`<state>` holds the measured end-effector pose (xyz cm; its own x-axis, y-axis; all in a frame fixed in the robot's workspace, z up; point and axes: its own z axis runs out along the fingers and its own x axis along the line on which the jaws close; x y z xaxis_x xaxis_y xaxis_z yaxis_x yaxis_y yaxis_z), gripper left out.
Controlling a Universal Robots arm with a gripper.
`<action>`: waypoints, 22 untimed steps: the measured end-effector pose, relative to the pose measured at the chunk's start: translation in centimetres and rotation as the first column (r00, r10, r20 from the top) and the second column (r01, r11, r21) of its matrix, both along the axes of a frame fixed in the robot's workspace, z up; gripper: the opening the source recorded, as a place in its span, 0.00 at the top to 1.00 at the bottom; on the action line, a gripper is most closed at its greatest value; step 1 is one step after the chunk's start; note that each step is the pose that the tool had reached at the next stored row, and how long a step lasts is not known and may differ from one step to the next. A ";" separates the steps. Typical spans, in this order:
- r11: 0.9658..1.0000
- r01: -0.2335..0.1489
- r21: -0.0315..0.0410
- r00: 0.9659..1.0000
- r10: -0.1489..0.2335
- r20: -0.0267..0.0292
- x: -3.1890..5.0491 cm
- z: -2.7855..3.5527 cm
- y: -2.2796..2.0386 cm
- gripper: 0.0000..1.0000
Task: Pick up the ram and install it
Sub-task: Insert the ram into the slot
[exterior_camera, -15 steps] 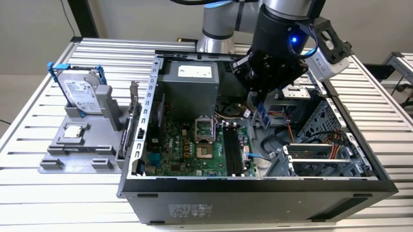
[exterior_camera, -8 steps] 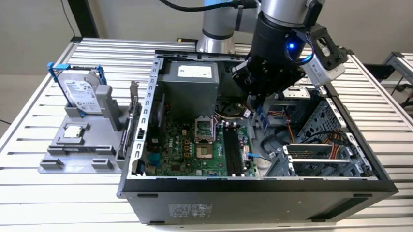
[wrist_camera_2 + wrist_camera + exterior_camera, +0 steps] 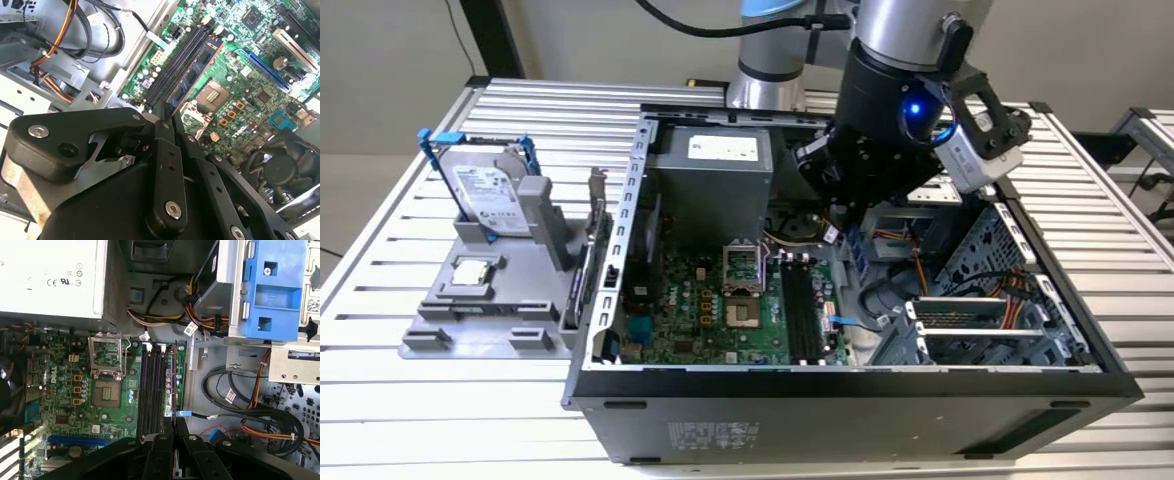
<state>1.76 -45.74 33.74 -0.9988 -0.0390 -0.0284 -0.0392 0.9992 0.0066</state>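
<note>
Below the pincer (image 3: 173, 426) we saw a green motherboard (image 3: 65, 395) inside the open computer case (image 3: 854, 382). A grey power supply (image 3: 714, 170) stood near the pincer, while a hard drive (image 3: 487, 195) sat well apart from it on the desk (image 3: 454, 400).

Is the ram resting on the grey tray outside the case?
No, in the second wrist view the gripper holds the ram over the motherboard.

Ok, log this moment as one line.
step: install | tool: shut on ram | place: over memory slots, inside open case | seated: cannot tell
</note>
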 end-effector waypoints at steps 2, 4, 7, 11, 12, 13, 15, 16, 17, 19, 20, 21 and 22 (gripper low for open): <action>1.000 0.005 -0.002 1.000 -0.005 0.000 0.00 -0.16 0.06 1.00; 1.000 0.009 -0.004 1.000 -0.009 0.000 0.00 -0.34 0.13 1.00; 1.000 0.014 -0.006 1.000 -0.014 0.000 0.00 -0.67 0.19 1.00; 1.000 0.018 -0.009 1.000 -0.018 0.000 0.00 -1.09 0.20 1.00; 1.000 0.019 -0.009 1.000 -0.019 0.000 0.00 -1.19 0.20 1.00; 1.000 0.020 -0.010 1.000 -0.020 0.000 0.00 -1.30 0.21 1.00; 1.000 0.021 -0.011 1.000 -0.021 0.000 0.00 -1.56 0.21 1.00; 1.000 0.022 -0.011 1.000 -0.022 0.000 0.00 -1.66 0.21 1.00; 1.000 0.022 -0.011 1.000 -0.022 0.000 0.00 -1.74 0.21 1.00; 1.000 0.023 -0.014 1.000 -0.023 0.000 0.00 -1.79 0.21 1.00; 1.000 0.023 -0.015 1.000 -0.023 0.000 0.00 -1.80 0.21 1.00; 1.000 0.023 -0.015 1.000 -0.023 0.000 0.00 -1.80 0.21 1.00; 1.000 0.023 -0.015 1.000 -0.023 0.000 0.00 -1.80 0.21 1.00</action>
